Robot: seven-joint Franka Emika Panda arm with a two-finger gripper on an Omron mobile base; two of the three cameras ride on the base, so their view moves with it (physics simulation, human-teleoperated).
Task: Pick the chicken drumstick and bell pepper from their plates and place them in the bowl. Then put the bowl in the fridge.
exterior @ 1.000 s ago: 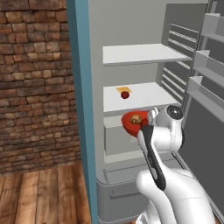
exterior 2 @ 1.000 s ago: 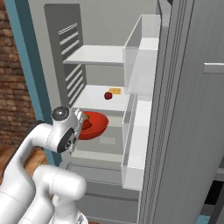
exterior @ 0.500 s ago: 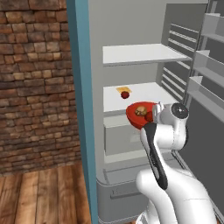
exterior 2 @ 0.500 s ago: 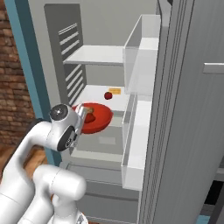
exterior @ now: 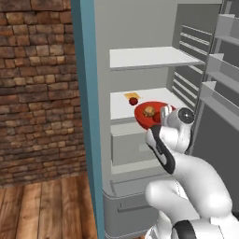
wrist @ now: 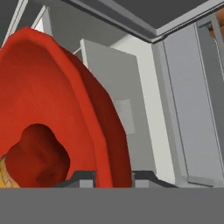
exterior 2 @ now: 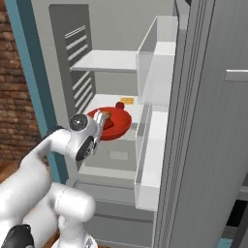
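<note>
no writing or brand mark can be read anywhere; a pale square patch on the front of the grey drawer (exterior: 133, 145) carries no legible text.

the bowl (exterior: 150, 113) is bright red and glossy, and it hangs in front of the open fridge (exterior: 88, 116) at the level of the middle shelf (exterior: 122, 103), its far edge over the shelf's front. the gripper (wrist: 113, 178) is clamped narrow on the bowl's near rim; in the hand view the rim rises between the two dark finger tips (wrist: 81, 178) and the red wall curves up and away to the left.

inside the bowl, the left base view shows the chicken drumstick (exterior: 149, 111), a golden-brown lump lying near the middle. the hand view shows the bell pepper (wrist: 37, 154) as a dark red round shape low in the bowl, with a sliver of the drumstick's golden skin just beside it at the left edge. in the right base view a red lump sits in the bowl just beyond the gripper, though which of the two it is cannot be told.

on the middle shelf, behind the bowl, lie a small dark red round item (exterior: 133, 101) and a flat yellow-orange piece (exterior: 131, 96), touching or nearly so. the upper shelf (exterior: 151, 58) carries nothing visible. the fridge door (exterior 2: 213, 126) stands open to the right, its clear racks (exterior 2: 155, 63) seen in the right base view. a brick wall (exterior: 37, 88) and wooden floor (exterior: 46, 210) lie to the left of the teal side panel.
</note>
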